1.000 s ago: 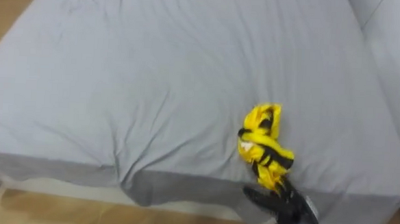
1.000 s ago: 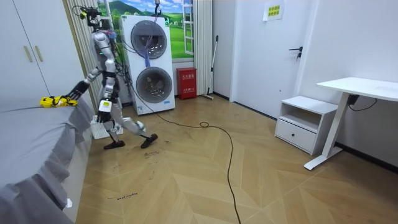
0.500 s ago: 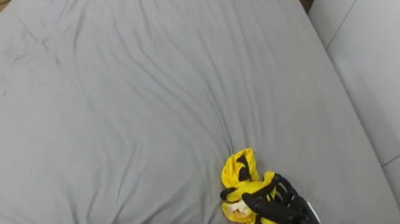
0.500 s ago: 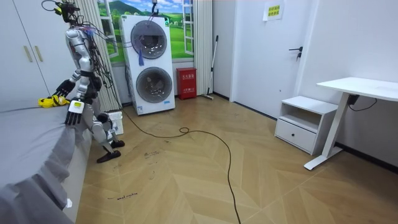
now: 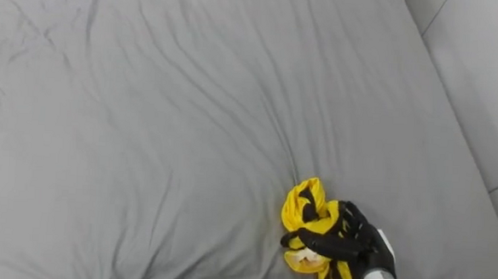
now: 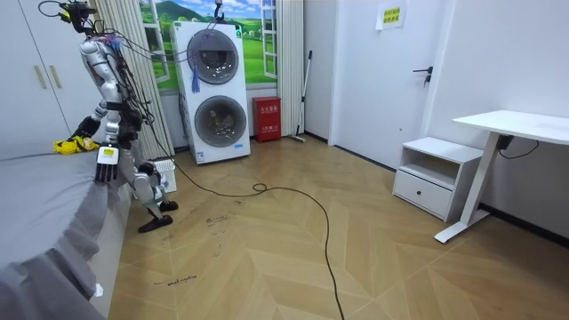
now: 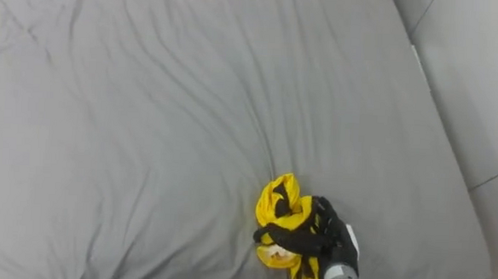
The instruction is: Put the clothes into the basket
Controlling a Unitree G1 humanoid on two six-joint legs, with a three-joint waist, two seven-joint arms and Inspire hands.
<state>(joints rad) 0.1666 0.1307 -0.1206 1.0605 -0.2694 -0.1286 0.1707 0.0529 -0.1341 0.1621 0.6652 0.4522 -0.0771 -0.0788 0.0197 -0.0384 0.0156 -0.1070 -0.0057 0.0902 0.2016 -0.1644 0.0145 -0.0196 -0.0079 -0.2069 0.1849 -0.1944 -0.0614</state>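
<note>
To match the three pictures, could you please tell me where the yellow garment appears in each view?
Left eye view: the yellow garment lies low, right of centre, held by the right hand.
Right eye view: low, just right of centre.
Room view: far left, on the grey bed, near its edge.
Shared landmark: the grey bed.

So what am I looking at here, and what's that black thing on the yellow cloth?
It is a two-legged robot doing housework. The room view, from a camera across the room, shows it standing at the bed near two stacked washers, its left hand hanging at its side. The two eye views come from a camera on its head, looking down. The black thing is its right hand, fingers curled over a yellow cloth lying on the grey bed.
</note>
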